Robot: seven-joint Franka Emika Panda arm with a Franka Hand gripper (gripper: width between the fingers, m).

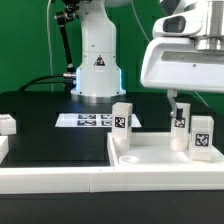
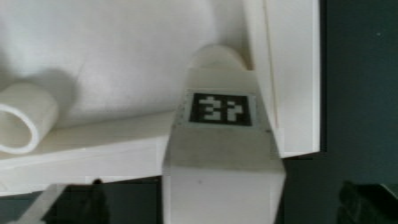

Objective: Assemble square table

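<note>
Wrist view: tagged leg (image 2: 221,125) stands between the wide-spread, empty gripper (image 2: 222,200) fingers, unclamped.

camera placement, two views

exterior view: low, near table height, facing the arm's base (image 1: 97,68) across the black surface; close, the white tabletop (image 1: 150,158) filling the foreground, the arm's wrist housing cropped at the upper edge.
wrist view: on the arm, looking steeply down, very near.
shared: a tagged leg (image 2: 222,140) standing on the tabletop (image 2: 125,60).
</note>
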